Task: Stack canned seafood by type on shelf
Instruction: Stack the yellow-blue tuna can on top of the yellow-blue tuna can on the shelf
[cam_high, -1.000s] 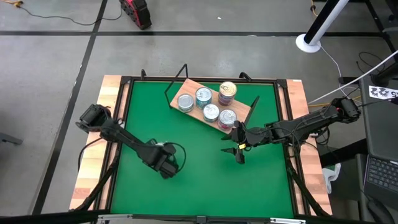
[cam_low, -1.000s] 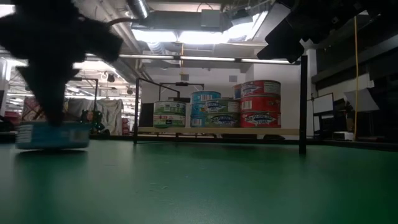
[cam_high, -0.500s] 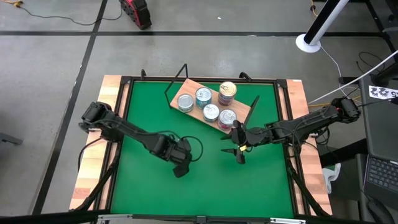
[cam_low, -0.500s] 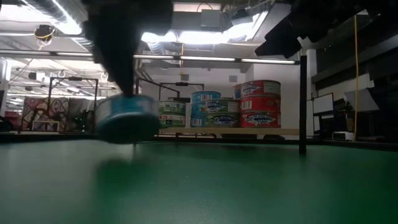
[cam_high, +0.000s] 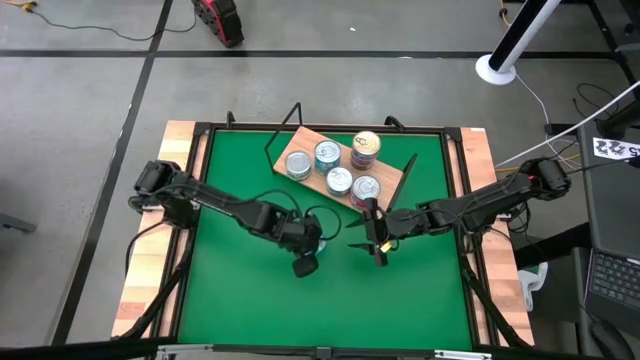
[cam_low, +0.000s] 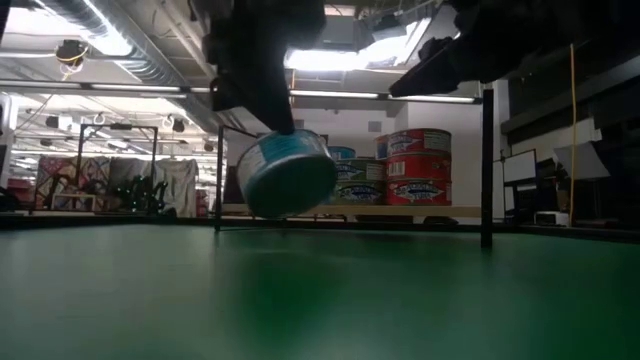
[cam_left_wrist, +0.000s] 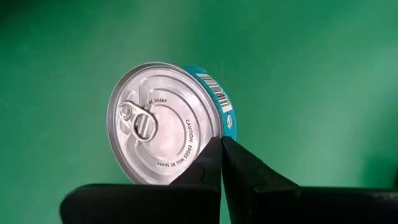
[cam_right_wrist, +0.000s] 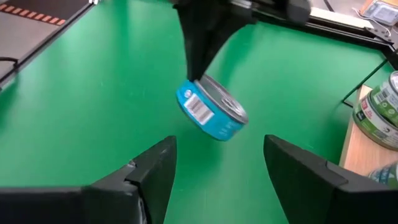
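Flat round teal-labelled tin, silver pull-tab lid, tilted above green worktop, rim pinched by left gripper, jaws pressed together; rigid, slick, likely light; right gripper spread nearby.

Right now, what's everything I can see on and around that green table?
Held tin: one, teal label, silver lid, tilted in the air over the mat, pinched at its rim.
Shelf tins: five tops seen from above, four silver, one gold; side labels green, blue and red, stacked on the shelf.
Shelf: one, light-brown board on black wire supports, far side of the mat.
Mat: one, green, covering the table.
Left claw: shut on the held tin, mid-table.
Right claw: open, empty, facing the held tin beside the shelf.
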